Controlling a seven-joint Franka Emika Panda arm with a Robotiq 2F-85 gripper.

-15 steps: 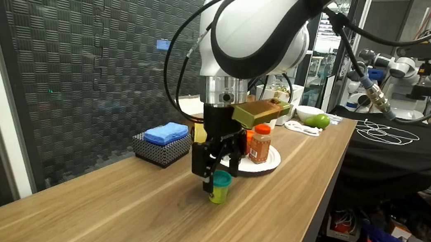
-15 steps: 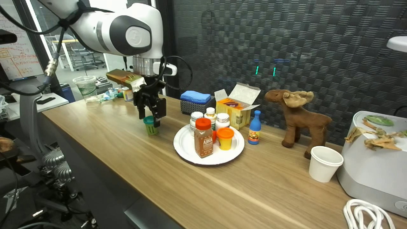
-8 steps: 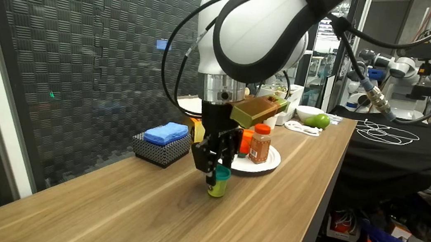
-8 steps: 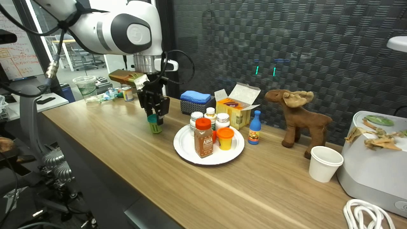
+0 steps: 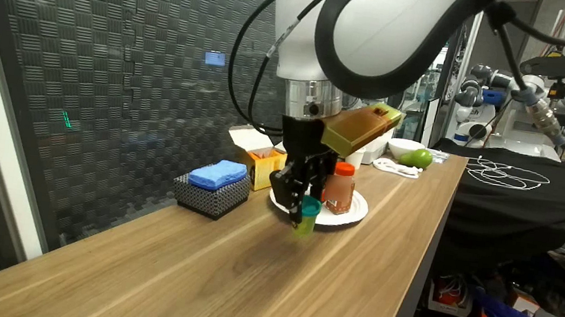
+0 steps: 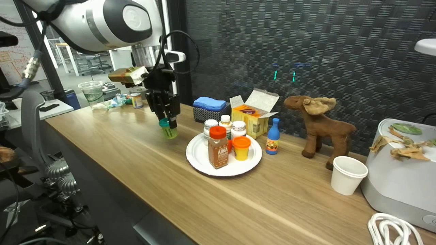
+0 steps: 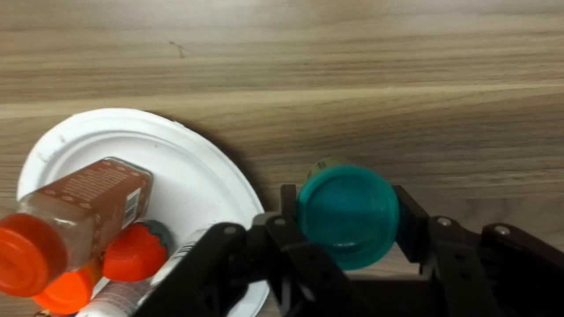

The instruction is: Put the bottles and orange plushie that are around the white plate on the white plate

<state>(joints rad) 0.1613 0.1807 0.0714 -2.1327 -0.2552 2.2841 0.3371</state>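
My gripper [image 5: 308,201] is shut on a green tub with a teal lid [image 7: 348,215], just beside the white plate [image 6: 197,153]. The tub hangs slightly tilted and appears a little above the table; it also shows in an exterior view [image 6: 169,132]. On the plate stand an amber-orange bottle with a red cap [image 6: 218,151], several white bottles [image 6: 210,128] and a yellow tub with an orange lid [image 6: 241,153]. The small orange-red plushie with a green part [image 7: 134,253] lies among them, mostly hidden in the exterior views. A blue bottle [image 6: 272,139] stands on the table beside the plate.
Behind the plate are an open yellow carton [image 6: 253,124] and a dark box with a blue cloth [image 6: 209,103]. A brown moose toy [image 6: 323,127], white cups [image 6: 348,175], a grey appliance [image 6: 402,177] and a white cable [image 6: 391,228] stand further along the table.
The gripper has closed on the teal-lidded tub and moved with it toward the plate, seemingly lifting it a little. The things on the plate have not moved.
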